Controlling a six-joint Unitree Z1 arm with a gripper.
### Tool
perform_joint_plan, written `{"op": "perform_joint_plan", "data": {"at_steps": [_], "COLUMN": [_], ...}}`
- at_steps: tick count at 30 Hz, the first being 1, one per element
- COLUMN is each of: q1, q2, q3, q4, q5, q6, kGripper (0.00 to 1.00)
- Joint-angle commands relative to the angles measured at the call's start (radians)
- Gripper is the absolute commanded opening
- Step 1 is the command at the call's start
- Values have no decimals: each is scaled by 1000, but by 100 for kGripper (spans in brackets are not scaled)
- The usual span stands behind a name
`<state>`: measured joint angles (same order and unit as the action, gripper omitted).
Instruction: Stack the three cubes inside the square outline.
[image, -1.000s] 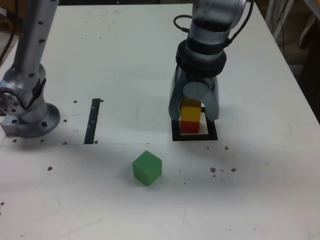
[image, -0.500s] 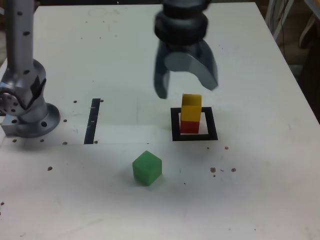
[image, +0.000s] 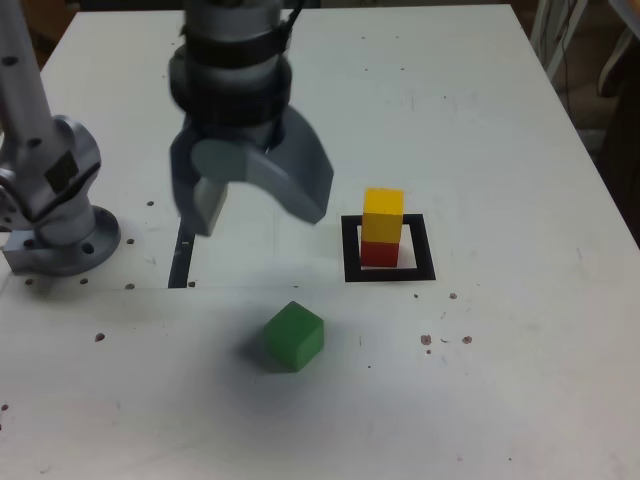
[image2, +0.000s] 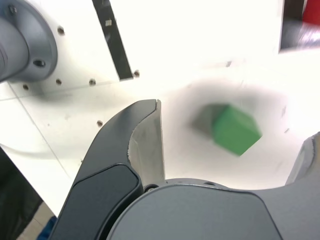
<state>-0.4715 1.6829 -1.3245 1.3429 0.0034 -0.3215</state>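
Since a second ago the gripper (image: 255, 205) has let go of the yellow cube (image: 383, 214), lifted clear of the stack and swung toward the exterior view's left; it now hangs above the surface (image: 500, 120), up from the green cube (image: 294, 336) in that view. Jaws stand wide apart, nothing between them.

Yellow cube sits on the red cube (image: 379, 253), edges roughly aligned. Red cube rests inside the square outline (image: 348, 250), on its white centre. Two-cube stack is upright and free of the gripper.

Green cube lies alone on the surface, nearer the camera than the outline and toward the exterior view's left of it, well apart from the stack, turned corner-on to the camera. Gripper's shadow falls over and around it.

Wrist view: green cube (image2: 235, 129) shows, blurred, between the two spread jaws and below them, not touched.

Black strip (image: 185, 243) lies flat between the arm's base (image: 60, 235) and the outline. Small dark specks dot the surface near the green cube.
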Motion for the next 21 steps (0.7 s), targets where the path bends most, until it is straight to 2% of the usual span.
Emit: {"op": "perform_joint_plan", "data": {"at_steps": [1, 5, 7, 13, 15, 18, 21], "q1": [-27, -91, -121, -189, -204, -214, -215], "q2": [-3, -6, -6, 7, 27, 63, 92], "q3": [9, 51, 89, 212, 227, 210, 176], "q4": [-3, -34, -85, -310, -361, -373, -336], "q5": [0, -10, -22, -64, -76, -73, -39], "q6": [-24, -83, -107, -158, -167, -168, -165], "kGripper": [99, 99, 99, 99, 99, 99, 99]}}
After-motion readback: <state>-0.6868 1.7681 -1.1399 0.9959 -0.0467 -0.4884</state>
